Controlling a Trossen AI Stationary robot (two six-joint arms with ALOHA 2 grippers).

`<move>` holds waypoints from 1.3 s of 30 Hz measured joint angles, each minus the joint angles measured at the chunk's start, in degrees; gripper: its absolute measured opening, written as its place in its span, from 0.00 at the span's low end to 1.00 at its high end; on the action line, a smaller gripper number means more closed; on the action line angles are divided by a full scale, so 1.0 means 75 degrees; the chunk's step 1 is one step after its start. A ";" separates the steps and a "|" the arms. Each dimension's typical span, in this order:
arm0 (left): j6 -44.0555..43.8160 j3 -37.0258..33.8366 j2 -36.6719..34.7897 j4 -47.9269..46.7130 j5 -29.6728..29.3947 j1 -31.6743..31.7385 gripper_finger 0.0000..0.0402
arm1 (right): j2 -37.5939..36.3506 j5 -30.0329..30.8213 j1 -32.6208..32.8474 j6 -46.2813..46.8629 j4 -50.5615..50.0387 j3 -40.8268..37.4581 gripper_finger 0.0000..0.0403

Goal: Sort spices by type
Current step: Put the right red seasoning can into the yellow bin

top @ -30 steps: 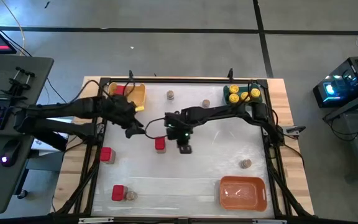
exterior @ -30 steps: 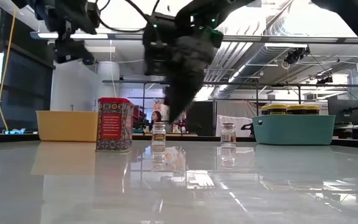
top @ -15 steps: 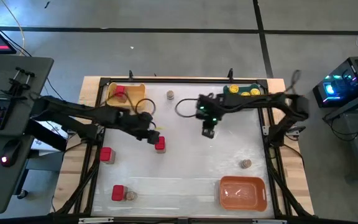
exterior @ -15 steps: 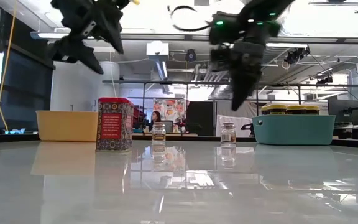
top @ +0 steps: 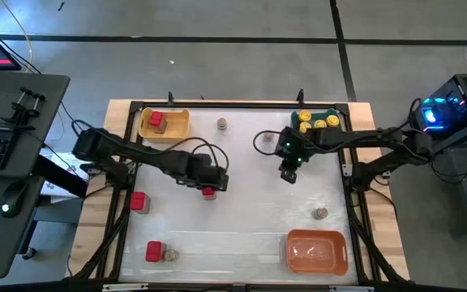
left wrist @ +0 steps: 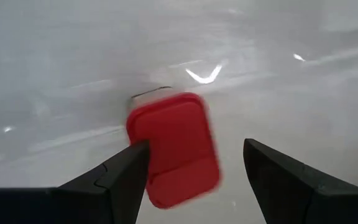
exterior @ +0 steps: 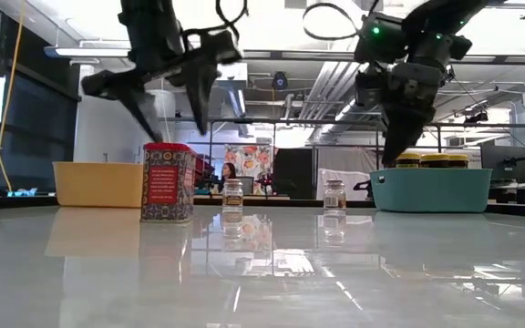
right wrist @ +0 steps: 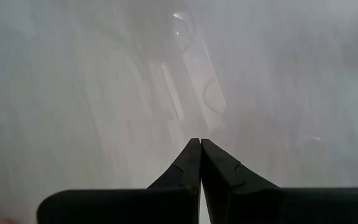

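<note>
The red boxy spice that the left tool is poised over stands upright near the middle of the bench, apart from the other containers. The left tool hangs just above it with its fingers spread wide, one to each side of the red lid, neither touching it. From table height the same red box stands under the splayed left tool.

Taking that red box as the landmark: the yellow tray lies beyond it toward the far left corner, with one red box inside. Two more red boxes stand on the near-left side, one beside the bench frame and one nearer the front edge with a small grey-brown jar touching it. Another grey-brown jar stands behind the landmark. The right tool hovers to its right, fingers pressed together, holding nothing. Past it sits the teal tray with yellow-lidded jars; the orange tray lies at the near right, a grey-brown jar just behind it.
</note>
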 joint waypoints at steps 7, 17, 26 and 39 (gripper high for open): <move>-0.1092 0.0186 0.0103 -0.0346 -0.0500 -0.0397 0.61 | 0.0016 -0.0090 0.0099 -0.0206 0.0122 -0.0160 0.00; -0.2113 0.0427 0.0103 -0.0810 -0.0876 -0.0799 0.61 | 0.0017 -0.0150 0.0098 -0.0411 0.0366 -0.0162 0.00; -0.3456 0.0407 0.0292 -0.1392 -0.1265 -0.1180 0.61 | 0.0020 -0.0150 0.0098 -0.0497 0.0453 -0.0162 0.00; -0.3171 0.0407 0.0609 -0.1113 -0.1278 -0.0841 0.61 | 0.0023 -0.0152 0.0098 -0.0456 0.0594 -0.0162 0.00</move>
